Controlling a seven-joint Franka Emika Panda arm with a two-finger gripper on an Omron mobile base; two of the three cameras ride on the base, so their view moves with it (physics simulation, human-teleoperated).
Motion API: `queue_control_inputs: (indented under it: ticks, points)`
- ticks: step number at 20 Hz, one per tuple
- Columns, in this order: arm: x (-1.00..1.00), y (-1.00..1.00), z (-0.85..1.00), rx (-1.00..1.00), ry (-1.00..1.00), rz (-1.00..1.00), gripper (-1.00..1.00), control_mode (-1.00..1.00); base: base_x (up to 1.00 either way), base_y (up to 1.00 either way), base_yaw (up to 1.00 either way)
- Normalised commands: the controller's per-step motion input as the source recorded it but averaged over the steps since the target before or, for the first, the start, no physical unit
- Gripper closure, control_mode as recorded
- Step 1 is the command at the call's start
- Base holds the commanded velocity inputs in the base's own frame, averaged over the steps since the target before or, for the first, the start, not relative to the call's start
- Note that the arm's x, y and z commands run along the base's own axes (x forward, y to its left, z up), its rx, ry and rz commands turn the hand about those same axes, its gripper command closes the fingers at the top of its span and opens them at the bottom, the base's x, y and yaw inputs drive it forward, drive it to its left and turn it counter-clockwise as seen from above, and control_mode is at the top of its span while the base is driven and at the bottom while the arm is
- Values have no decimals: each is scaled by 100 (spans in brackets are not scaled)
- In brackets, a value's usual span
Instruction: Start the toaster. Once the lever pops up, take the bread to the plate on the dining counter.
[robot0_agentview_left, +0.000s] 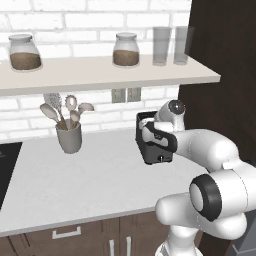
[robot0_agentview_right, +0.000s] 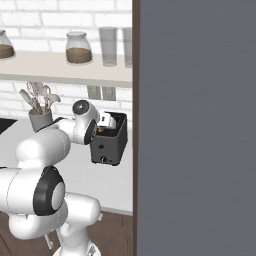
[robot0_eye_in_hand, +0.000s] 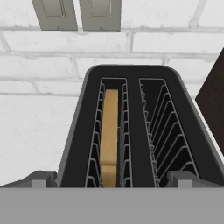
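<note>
The toaster (robot0_agentview_left: 156, 150) is showing as a small black box with two long slots in its top and a small dark knob low on its front face; it is sitting upright on the white counter (robot0_agentview_left: 90, 185) beneath the brick wall (robot0_agentview_left: 100, 20), just beside the dark cabinet side (robot0_agentview_left: 225, 60) on its right. In the hand view the toaster (robot0_eye_in_hand: 131, 131) is lying with its slots running away from the camera toward the wall, side by side, each lined with wire guides. The bread (robot0_eye_in_hand: 109, 135) is standing on edge in the left slot, a thin golden-brown slice whose long axis is following the slot, its top edge sitting below the slot rim; the right slot is holding nothing. The gripper (robot0_eye_in_hand: 111, 180) is hanging directly over the near end of the toaster with its fingers (robot0_eye_in_hand: 39, 179) spread as wide as they go, straddling both slots and holding nothing. A utensil cup (robot0_agentview_left: 69, 136) is standing well to the toaster's left.
</note>
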Motion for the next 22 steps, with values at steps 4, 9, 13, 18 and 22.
queue_control_inputs:
  ticks: [4,9,13,18,22]
  points:
    - [0,0,0,0,0,0,-100,-100,0,0,0]
    - [0,0,0,0,0,0,-100,-100,0,0,0]
    - [0,0,0,0,0,0,-100,-100,0,0,0]
    - [0,0,0,0,0,0,-100,-100,0,0,0]
    - [0,0,0,0,0,0,-100,-100,0,0,0]
